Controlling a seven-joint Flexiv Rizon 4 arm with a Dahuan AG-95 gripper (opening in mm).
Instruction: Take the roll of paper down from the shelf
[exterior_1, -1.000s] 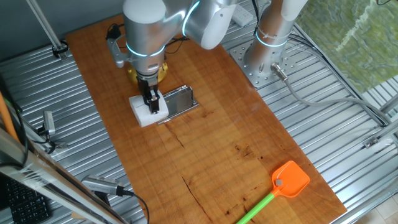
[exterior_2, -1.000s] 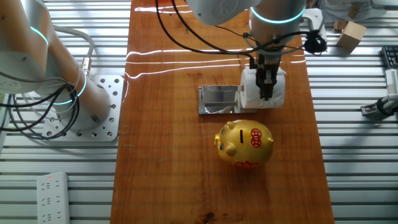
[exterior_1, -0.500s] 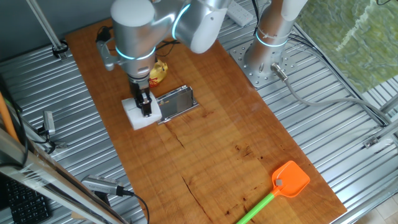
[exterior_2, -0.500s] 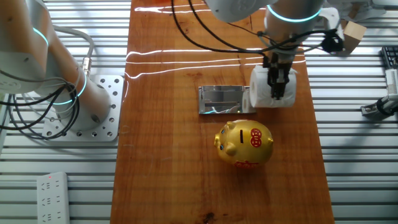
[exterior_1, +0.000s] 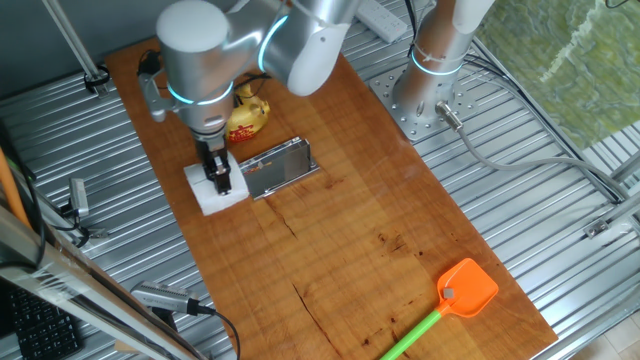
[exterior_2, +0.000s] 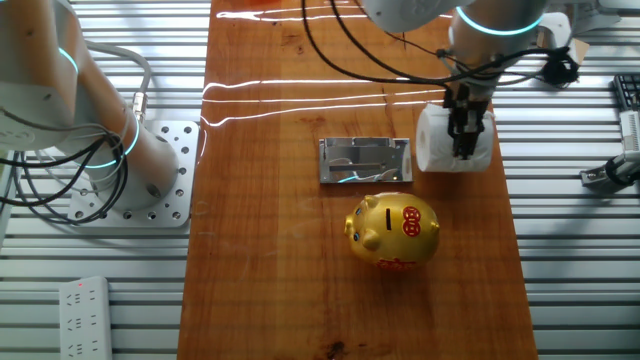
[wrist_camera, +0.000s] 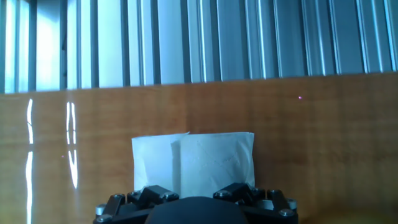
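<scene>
We see the gripper (exterior_2: 465, 140) pinching the roll of paper (exterior_2: 439, 150), fingers clamped across its top. The roll sits clear of the shelf (exterior_2: 365, 160), just beside its end, near the wooden table's (exterior_2: 300, 270) edge. The gold piggy bank (exterior_2: 392, 231) stands nearby.

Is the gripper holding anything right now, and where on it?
Yes. The gripper is shut on the roll of paper, gripping it from above near its top middle, now beside the shelf rather than on it.
</scene>
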